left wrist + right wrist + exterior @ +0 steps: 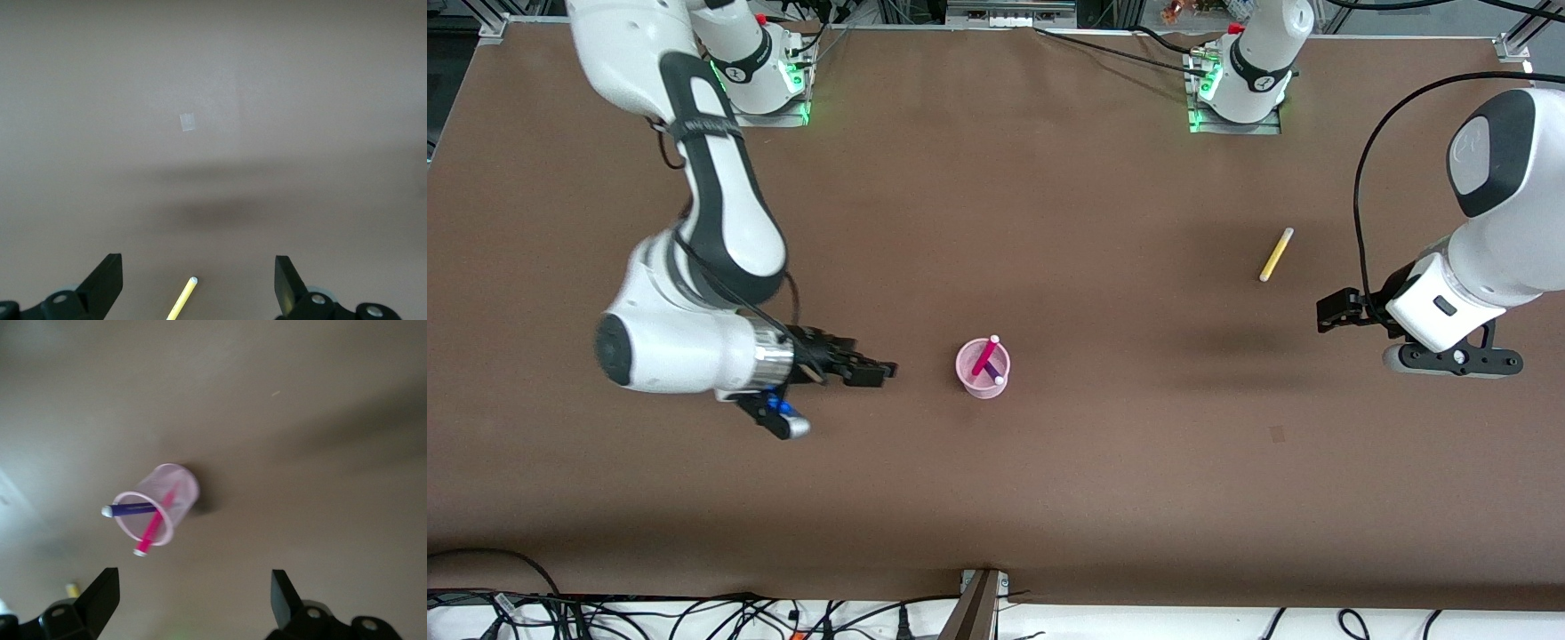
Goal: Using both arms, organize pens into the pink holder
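With 2 pens in the pink holder (983, 369), the open, empty left pincer (1327, 311) at frame right should descend squarely around the yellow pen (1276, 254), while the right pincer (871, 370), also open and empty, waits.

Layout: holder at table centre, 1 pen apart

We find 2 pens (989, 360) leaning in the holder (983, 370); a 3rd pen (1276, 254) lies on the table (996, 222), well apart toward the left arm's end and farther from the front camera.

Brown table (1049, 222): pink holder (983, 380), yellow pen (1276, 254).
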### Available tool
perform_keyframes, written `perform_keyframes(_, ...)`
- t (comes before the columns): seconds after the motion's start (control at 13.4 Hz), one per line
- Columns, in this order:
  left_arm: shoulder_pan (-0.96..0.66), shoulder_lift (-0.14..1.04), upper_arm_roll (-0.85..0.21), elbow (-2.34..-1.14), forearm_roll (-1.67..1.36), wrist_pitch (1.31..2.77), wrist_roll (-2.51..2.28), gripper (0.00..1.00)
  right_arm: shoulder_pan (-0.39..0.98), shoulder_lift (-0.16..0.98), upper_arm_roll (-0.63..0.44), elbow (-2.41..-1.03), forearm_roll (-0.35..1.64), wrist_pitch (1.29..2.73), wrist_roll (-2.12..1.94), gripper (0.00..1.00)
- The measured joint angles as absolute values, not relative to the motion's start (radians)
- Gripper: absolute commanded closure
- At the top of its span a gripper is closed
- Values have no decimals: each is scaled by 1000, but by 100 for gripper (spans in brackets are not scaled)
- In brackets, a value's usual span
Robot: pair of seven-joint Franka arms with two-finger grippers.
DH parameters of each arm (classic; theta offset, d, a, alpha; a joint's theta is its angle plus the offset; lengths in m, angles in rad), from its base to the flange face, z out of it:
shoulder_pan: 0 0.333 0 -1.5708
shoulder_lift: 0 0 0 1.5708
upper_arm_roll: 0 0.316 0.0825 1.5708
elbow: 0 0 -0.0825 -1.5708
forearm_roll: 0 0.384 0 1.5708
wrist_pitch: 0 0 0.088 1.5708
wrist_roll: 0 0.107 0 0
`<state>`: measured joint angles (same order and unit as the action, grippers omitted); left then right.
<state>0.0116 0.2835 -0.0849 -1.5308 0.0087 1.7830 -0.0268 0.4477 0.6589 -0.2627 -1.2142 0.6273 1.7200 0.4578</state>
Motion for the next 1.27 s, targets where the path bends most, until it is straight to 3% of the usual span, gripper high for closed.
perform_keyframes(0.74,11,284,-87,-1538,9,1788,-39,0,449,175,-309,-1579,99,1687,90,0)
perform_keyframes(0.97,11,284,-87,-1539,9,1788,-40,0,449,103,-317,-1636,77,1684,49,0)
perform_keyframes(1.27,11,284,-87,-1539,9,1789,-44,0,450,90,-318,-1638,68,1679,35,0)
